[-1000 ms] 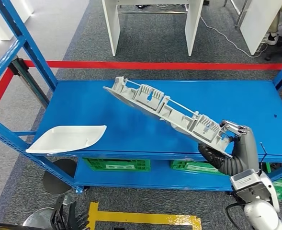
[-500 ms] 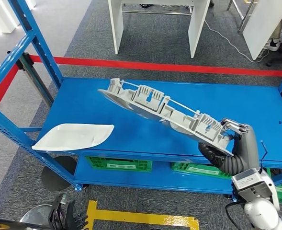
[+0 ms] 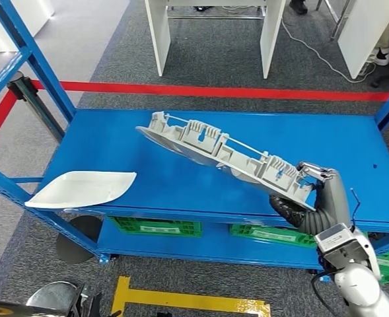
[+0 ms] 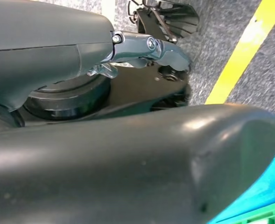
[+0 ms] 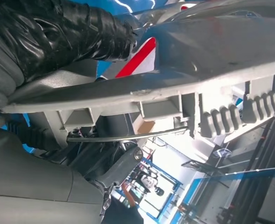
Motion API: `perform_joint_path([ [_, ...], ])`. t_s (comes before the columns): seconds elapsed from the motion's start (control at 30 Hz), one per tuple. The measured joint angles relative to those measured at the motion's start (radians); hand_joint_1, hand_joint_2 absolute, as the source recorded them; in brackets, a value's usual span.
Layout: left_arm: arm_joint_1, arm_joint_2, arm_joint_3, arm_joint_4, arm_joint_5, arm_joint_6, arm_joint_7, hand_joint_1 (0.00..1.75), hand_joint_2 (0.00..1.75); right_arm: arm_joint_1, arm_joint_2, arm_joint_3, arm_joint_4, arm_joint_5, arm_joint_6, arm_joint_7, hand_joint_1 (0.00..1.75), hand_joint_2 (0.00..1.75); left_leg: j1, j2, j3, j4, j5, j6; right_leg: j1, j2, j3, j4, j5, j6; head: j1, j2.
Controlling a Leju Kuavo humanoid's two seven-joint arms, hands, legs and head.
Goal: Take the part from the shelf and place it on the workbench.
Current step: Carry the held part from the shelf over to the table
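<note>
On the left, a flat white piece point(image 3: 82, 189) lies on the blue shelf point(image 3: 112, 142), sticking out over its front edge. Low down by the floor hangs the robot's left hand point(image 4: 93, 140), and I cannot tell if its fingers are spread or curled.

In the middle is the part point(image 3: 222, 155), long, grey and ribbed. It is up in the air over the shelf and touches nothing below. It is tilted, with the far end higher.

On the right, the right hand point(image 3: 314, 201) grips the near end, dark fingers point(image 5: 58, 32) pressed under it and the thumb on top.

I think the taking step is done and the carrying step is on. Next the robot must turn to the workbench, and I cannot say where that is. The part is long, so it could swing or bump the shelf post point(image 3: 32, 59).

Behind the shelf are grey carpet, a red barrier belt point(image 3: 222, 91) and white table legs point(image 3: 154, 33). A yellow line point(image 3: 192, 300) marks the near floor.
</note>
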Motion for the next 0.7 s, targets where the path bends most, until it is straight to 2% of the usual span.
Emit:
perform_joint_path([
  [0.03,0.001,-0.002,0.0,-0.002,0.001,0.003,-0.001,0.0,0.0,0.0,0.0,0.0,0.003,0.0,0.001,0.0,1.75,1.75,-0.004,0.0,0.01,-0.025,0.025,0.009,0.005,0.0,0.002,0.0,-0.001,-0.002,0.0,0.0],
  [0.07,0.001,-0.003,-0.001,-0.004,0.001,0.006,-0.003,0.0,0.0,0.0,0.001,0.0,0.004,0.0,0.002,-0.001,1.75,1.75,-0.01,0.0,0.035,-0.081,0.063,0.021,0.01,0.0,0.005,0.0,-0.002,-0.004,0.0,0.0],
  [0.13,0.001,-0.002,-0.001,-0.007,0.001,0.01,-0.007,0.0,0.0,-0.001,0.001,0.0,0.006,0.0,0.002,-0.002,1.75,1.75,-0.021,0.002,0.089,-0.199,0.113,0.048,0.018,0.0,0.009,0.0,-0.005,-0.007,0.002,0.0],
  [0.2,0.001,-0.001,-0.002,-0.009,0.002,0.012,-0.01,0.0,0.0,-0.001,0.002,-0.001,0.008,0.0,0.002,-0.004,1.75,1.75,-0.029,0.004,0.115,-0.256,0.118,0.06,0.019,-0.001,0.006,0.0,-0.004,-0.003,0.003,0.0],
  [0.27,0.002,-0.001,-0.002,-0.01,0.003,0.012,-0.011,0.0,0.0,0.0,0.001,-0.002,0.009,0.0,0.003,-0.004,1.75,1.75,-0.027,0.005,0.123,-0.279,0.12,0.058,0.019,-0.003,0.0,0.001,-0.003,0.005,0.001,0.0],
  [0.33,0.002,-0.003,-0.002,-0.013,0.006,0.013,-0.012,0.0,0.0,-0.002,0.002,-0.003,0.01,0.001,0.002,-0.005,1.75,1.75,-0.018,0.005,0.131,-0.298,0.128,0.054,0.019,-0.001,-0.017,0.03,-0.023,0.017,0.004,0.0],
  [0.37,0.001,-0.004,-0.002,-0.014,0.008,0.015,-0.014,0.0,0.0,-0.004,0.002,-0.003,0.01,0.0,0.002,-0.006,1.75,1.75,-0.013,0.006,0.135,-0.305,0.131,0.052,0.017,-0.001,-0.037,0.071,-0.046,0.024,0.006,0.0],
  [0.43,0.0,-0.003,-0.002,-0.017,0.011,0.02,-0.017,0.0,0.0,-0.004,0.002,-0.004,0.011,0.0,0.002,-0.007,1.75,1.75,-0.01,0.006,0.136,-0.306,0.132,0.052,0.007,0.001,-0.094,0.188,-0.1,0.038,0.008,0.0],
  [0.47,0.001,-0.003,-0.002,-0.018,0.012,0.023,-0.019,0.0,0.0,-0.002,0.002,-0.004,0.012,0.0,0.002,-0.006,1.75,1.75,-0.008,0.006,0.136,-0.305,0.131,0.051,0.001,0.0,-0.117,0.235,-0.112,0.045,0.008,0.0],
  [0.5,0.002,-0.004,-0.002,-0.018,0.014,0.024,-0.02,0.0,0.0,-0.001,0.002,-0.004,0.014,0.0,0.002,-0.006,1.75,1.75,-0.005,0.006,0.136,-0.304,0.13,0.049,-0.006,0.0,-0.128,0.252,-0.108,0.053,0.008,0.0],
  [0.53,0.002,-0.004,-0.003,-0.018,0.015,0.025,-0.021,0.0,0.0,0.0,0.002,-0.004,0.015,0.001,0.002,-0.006,1.75,1.75,0.0,0.005,0.136,-0.302,0.128,0.044,-0.012,0.0,-0.12,0.232,-0.085,0.06,0.008,0.0],
  [0.6,0.001,-0.003,-0.003,-0.018,0.019,0.025,-0.024,0.0,0.0,-0.002,0.003,-0.004,0.017,0.001,0.002,-0.006,1.75,1.75,0.01,0.004,0.137,-0.294,0.122,0.03,-0.022,0.0,-0.062,0.112,-0.021,0.075,0.009,0.0],
  [0.63,0.001,-0.001,-0.003,-0.018,0.022,0.026,-0.027,0.0,0.0,-0.004,0.003,-0.004,0.017,0.001,0.002,-0.007,1.75,1.75,0.012,0.003,0.135,-0.288,0.119,0.02,-0.024,0.003,-0.03,0.054,-0.003,0.078,0.011,0.0],
  [0.67,0.0,0.001,-0.003,-0.018,0.024,0.025,-0.03,0.0,0.0,-0.005,0.003,-0.003,0.018,0.0,0.002,-0.007,1.75,1.75,0.012,0.002,0.133,-0.284,0.117,0.011,-0.023,0.004,-0.01,0.018,0.003,0.073,0.013,0.0],
  [0.7,0.0,0.002,-0.004,-0.018,0.026,0.025,-0.033,0.0,0.0,-0.005,0.004,-0.003,0.018,0.0,0.002,-0.007,1.75,1.75,0.011,0.001,0.131,-0.283,0.118,0.002,-0.021,0.007,-0.003,0.007,-0.002,0.065,0.014,0.0],
])
